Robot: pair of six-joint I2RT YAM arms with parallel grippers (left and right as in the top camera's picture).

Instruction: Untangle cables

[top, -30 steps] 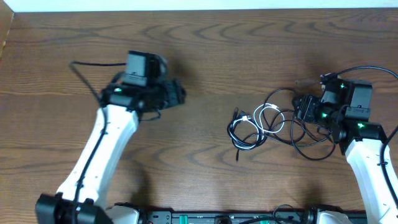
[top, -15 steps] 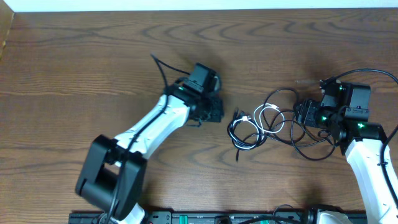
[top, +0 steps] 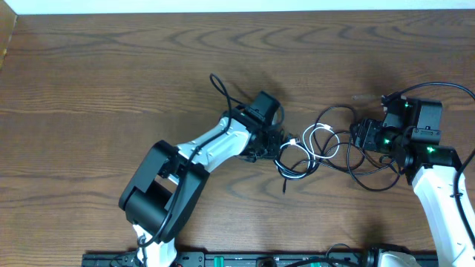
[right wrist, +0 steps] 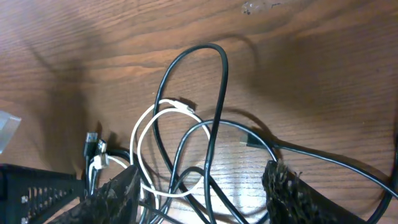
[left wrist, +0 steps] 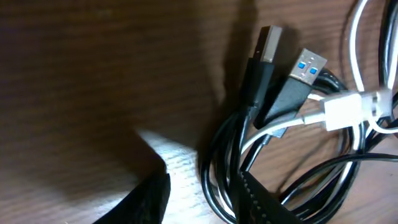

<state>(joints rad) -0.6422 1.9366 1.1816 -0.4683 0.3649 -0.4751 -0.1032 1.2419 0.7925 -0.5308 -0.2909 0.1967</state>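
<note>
Left wrist view: left gripper (left wrist: 202,190) fingers (left wrist: 146,202) are cropped by the bottom edge, only the tips show. The cables (left wrist: 258,81) run off the right and bottom edges, so the loops can't be traced. Overhead: left fingertips lost in dark clutter at the bundle, contact unclear, plug types too small to tell. Right wrist view: right gripper (right wrist: 200,177) fingers are cropped at the bottom, and the cables exit the right edge.

Upper left of frame: lying open across bare table (top: 89,67).
Centre right: being crowded by tangled cables (top: 298,160), stretching between left gripper (top: 277,146) and right gripper (top: 360,137).
Lower centre: lying open beneath the tangle.
</note>
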